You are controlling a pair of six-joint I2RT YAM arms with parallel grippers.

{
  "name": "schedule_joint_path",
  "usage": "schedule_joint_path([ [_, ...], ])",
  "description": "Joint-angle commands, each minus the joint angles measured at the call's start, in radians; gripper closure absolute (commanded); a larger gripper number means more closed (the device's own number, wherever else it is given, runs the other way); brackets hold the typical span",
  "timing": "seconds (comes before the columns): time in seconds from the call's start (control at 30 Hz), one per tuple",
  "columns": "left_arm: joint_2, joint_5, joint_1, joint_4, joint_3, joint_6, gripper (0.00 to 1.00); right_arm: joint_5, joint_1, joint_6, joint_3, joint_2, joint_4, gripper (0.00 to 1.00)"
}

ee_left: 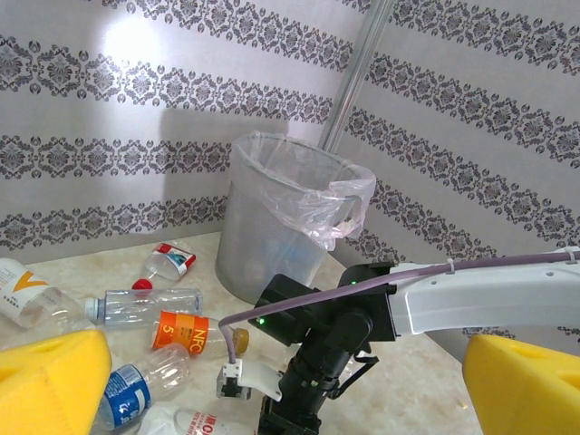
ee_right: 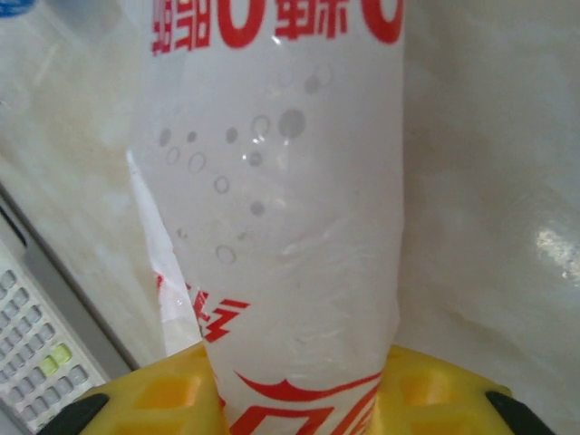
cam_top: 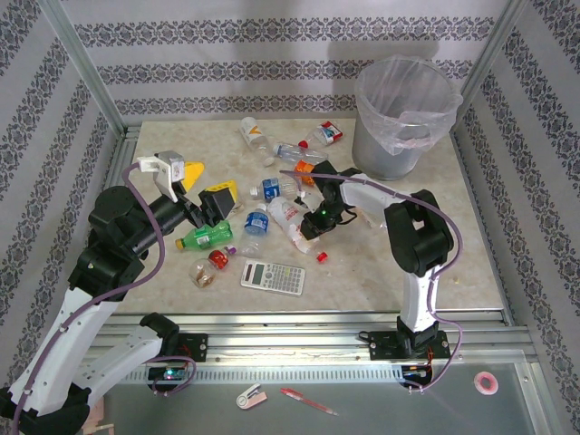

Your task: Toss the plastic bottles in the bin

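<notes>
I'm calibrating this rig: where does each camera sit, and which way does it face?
Top external: above and behind the bases, looking down on the table, left arm, right arm, bin.
Left wrist: raised, facing the bin and right arm; own yellow fingers at the bottom corners.
Right wrist: low, close on a red-printed bottle between its yellow fingers.
Shared: top and left wrist both show the bin.

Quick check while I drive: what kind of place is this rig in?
Looks like a purpose-built robot test cell, not a real room: aluminium frame posts and patterned wallpaper panels box in a marble-look tabletop, with plastic bottles staged near a lined bin.
</notes>
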Motion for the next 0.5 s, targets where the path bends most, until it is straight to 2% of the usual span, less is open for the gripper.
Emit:
schedule_joint_path([
  [0.0, -0.014, -0.011, -0.017, -0.017, 0.011, -0.013, 0.00, 0.023, -0.002, 0.009, -0.044, -0.024, 0.022, 0.75],
  [0.07, -0.013, -0.010, -0.017, -0.010, 0.006, -0.014, 0.00, 0.031, -0.002, 0.021, -0.048, -0.042, 0.015, 0.82],
  [0.27, -0.002, 0.004, -0.017, 0.011, 0.003, -0.013, 0.00, 0.025, -0.001, 0.072, -0.076, -0.141, 0.052, 0.93],
  [0.47, 0.005, 0.008, -0.017, 0.021, -0.002, -0.012, 0.00, 0.051, -0.001, 0.113, -0.060, -0.286, 0.067, 0.95],
])
